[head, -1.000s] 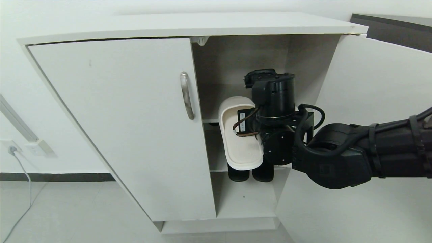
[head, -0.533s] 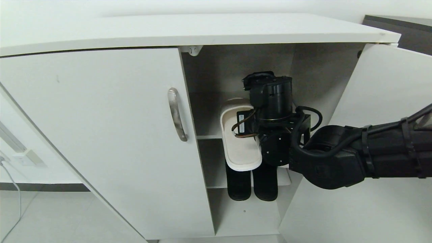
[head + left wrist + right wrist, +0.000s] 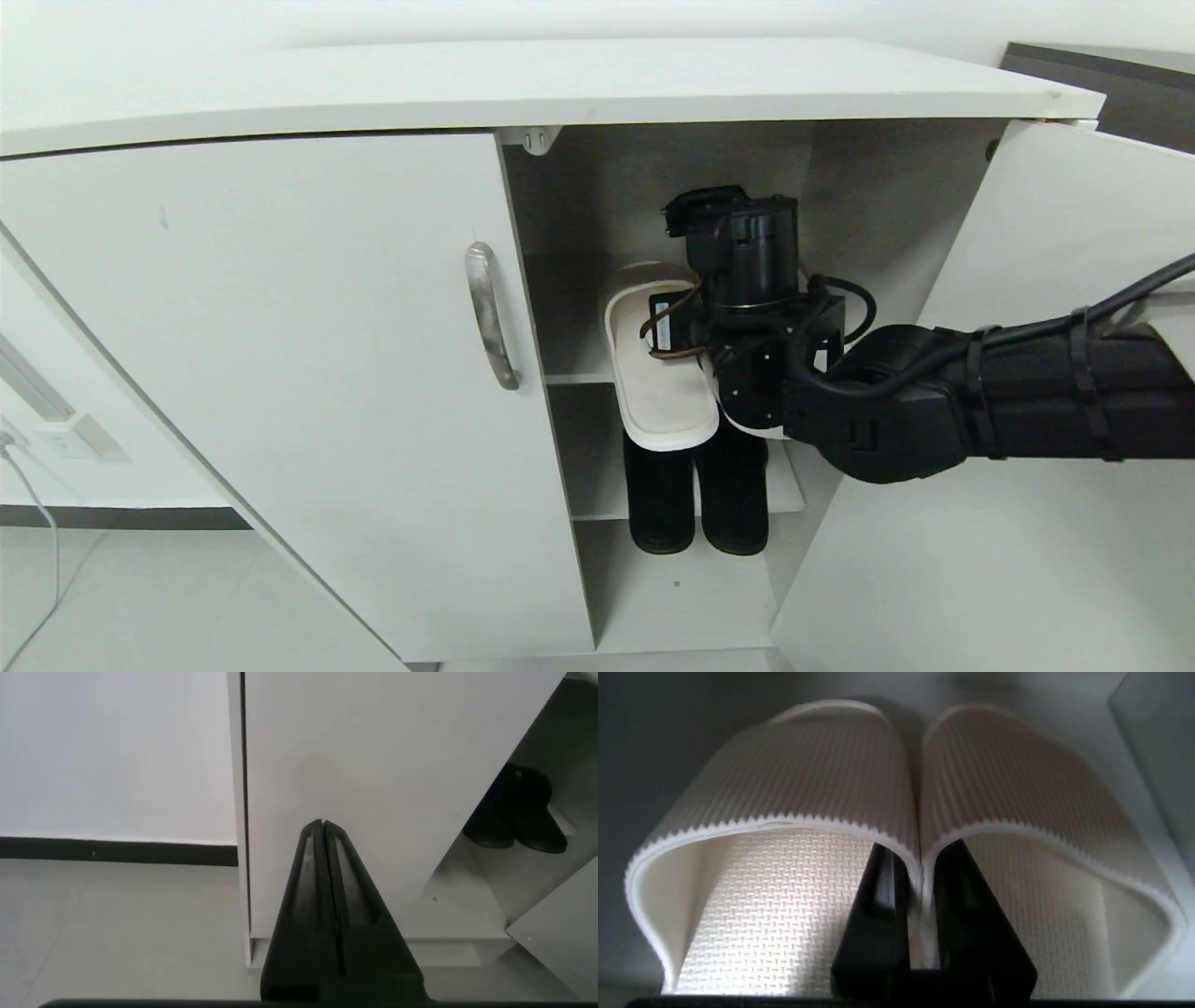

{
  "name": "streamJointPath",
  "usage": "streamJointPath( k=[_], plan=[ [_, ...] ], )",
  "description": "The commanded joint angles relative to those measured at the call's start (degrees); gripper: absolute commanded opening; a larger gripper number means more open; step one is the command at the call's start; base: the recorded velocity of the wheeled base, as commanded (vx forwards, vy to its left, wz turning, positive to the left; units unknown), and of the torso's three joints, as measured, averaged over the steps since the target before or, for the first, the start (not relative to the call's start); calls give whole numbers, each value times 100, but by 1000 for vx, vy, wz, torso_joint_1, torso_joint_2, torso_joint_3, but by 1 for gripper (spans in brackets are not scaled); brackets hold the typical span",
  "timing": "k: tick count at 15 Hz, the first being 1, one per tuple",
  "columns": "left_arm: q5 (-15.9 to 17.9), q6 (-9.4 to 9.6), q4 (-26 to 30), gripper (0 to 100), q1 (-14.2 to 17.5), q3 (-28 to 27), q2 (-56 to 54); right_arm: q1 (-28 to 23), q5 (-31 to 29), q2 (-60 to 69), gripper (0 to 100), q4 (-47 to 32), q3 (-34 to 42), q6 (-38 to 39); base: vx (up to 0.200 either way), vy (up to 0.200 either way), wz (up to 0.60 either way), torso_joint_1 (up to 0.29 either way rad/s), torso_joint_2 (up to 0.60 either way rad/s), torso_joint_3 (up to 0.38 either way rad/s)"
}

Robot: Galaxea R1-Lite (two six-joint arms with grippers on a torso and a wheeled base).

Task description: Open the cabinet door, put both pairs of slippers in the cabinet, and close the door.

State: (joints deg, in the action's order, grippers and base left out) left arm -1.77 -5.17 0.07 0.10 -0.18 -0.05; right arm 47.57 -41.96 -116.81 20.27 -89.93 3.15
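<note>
White wall and pale tiled floor; against the wall we list one white cabinet (image 3: 560, 84).

- Left door (image 3: 280, 373): closed, metal handle (image 3: 490, 317) at its inner edge.
- Right door (image 3: 1027, 215): swung wide open.
- Black slippers (image 3: 695, 495): one pair, side by side on the lower shelf (image 3: 784, 499), heels overhanging its front edge. We judge this pair stowed.
- White slippers (image 3: 658, 392): one pair, at the level of the upper shelf (image 3: 574, 355), toes into the cabinet, heels projecting out past the shelf edge. We cannot tell whether the soles rest on the shelf.
- Right tool (image 3: 915, 887): one finger inside each white slipper, pinching the two adjoining side walls together.
- Left tool (image 3: 322, 835): pressed together, holding nothing, low outside the cabinet and facing the closed left door.

Step in hand, by our judgement: placing the second pair. The next move calls for pushing the white slippers deeper until the heels are inside the shelf front, spreading the right tool, drawing the arm straight back out, then swinging the right door shut.
</note>
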Motion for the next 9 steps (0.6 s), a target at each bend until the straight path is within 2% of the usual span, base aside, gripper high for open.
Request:
streamJointPath(
  k=[1, 4, 9],
  plan=[
    [-8, -2, 1, 0, -1, 1, 5, -134, 56, -255, 0, -287, -490, -7, 0, 0, 0, 0, 0, 0],
    [-8, -2, 1, 0, -1, 1, 5, -239, 118, -422, 0, -700, -1088, 19, 0, 0, 0, 0, 0, 0],
    [-8, -2, 1, 0, -1, 1, 5, -274, 127, -553, 0, -832, -1387, 19, 0, 0, 0, 0, 0, 0]
  ],
)
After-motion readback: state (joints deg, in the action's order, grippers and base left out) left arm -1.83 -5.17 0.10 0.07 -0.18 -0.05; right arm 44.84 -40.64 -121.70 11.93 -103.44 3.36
